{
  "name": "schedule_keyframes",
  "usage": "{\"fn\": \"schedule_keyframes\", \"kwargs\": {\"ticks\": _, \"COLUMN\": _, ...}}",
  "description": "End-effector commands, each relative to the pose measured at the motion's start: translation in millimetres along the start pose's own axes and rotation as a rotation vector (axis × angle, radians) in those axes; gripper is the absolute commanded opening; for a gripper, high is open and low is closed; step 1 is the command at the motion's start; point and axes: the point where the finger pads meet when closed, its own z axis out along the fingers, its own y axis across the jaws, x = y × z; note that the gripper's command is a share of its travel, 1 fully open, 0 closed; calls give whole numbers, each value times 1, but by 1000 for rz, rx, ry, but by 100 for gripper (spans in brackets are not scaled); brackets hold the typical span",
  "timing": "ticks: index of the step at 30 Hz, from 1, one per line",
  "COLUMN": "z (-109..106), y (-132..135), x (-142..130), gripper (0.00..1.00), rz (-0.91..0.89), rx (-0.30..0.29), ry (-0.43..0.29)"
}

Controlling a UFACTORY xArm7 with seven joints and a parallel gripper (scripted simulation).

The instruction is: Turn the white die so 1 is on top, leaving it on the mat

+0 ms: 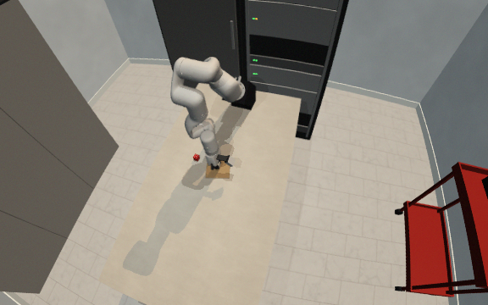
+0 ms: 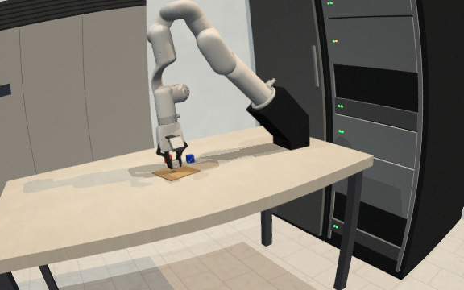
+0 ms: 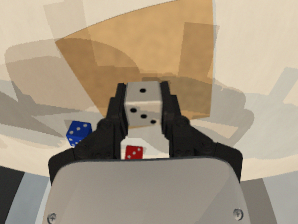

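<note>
My gripper [image 1: 214,167] [image 2: 175,164] [image 3: 143,93] points down and is shut on the white die [image 2: 176,164] [image 3: 143,111]. The die shows one pip on the side face toward the exterior camera and three pips on the face toward the palm, which is up. Its other faces are hidden. It is at or just over the back part of the orange-brown mat [image 1: 223,174] [image 2: 176,176] [image 3: 150,30]; I cannot tell whether it touches. The mat looks flat.
The red die [image 1: 196,158] [image 3: 134,152] stands on the table [image 1: 244,212] [image 2: 135,209] off the mat, partly behind the fingers in the exterior view. The blue die [image 2: 190,159] [image 3: 79,132] is also off the mat, hidden in the top view.
</note>
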Motion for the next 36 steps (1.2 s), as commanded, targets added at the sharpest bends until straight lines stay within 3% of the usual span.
{"fn": "schedule_keyframes", "kwargs": {"ticks": 1, "z": 5, "y": 1, "x": 0, "gripper": 27, "rz": -3, "rx": -49, "ry": -35}}
{"fn": "schedule_keyframes", "kwargs": {"ticks": 36, "z": 10, "y": 1, "x": 0, "gripper": 27, "rz": -3, "rx": -49, "ry": -35}}
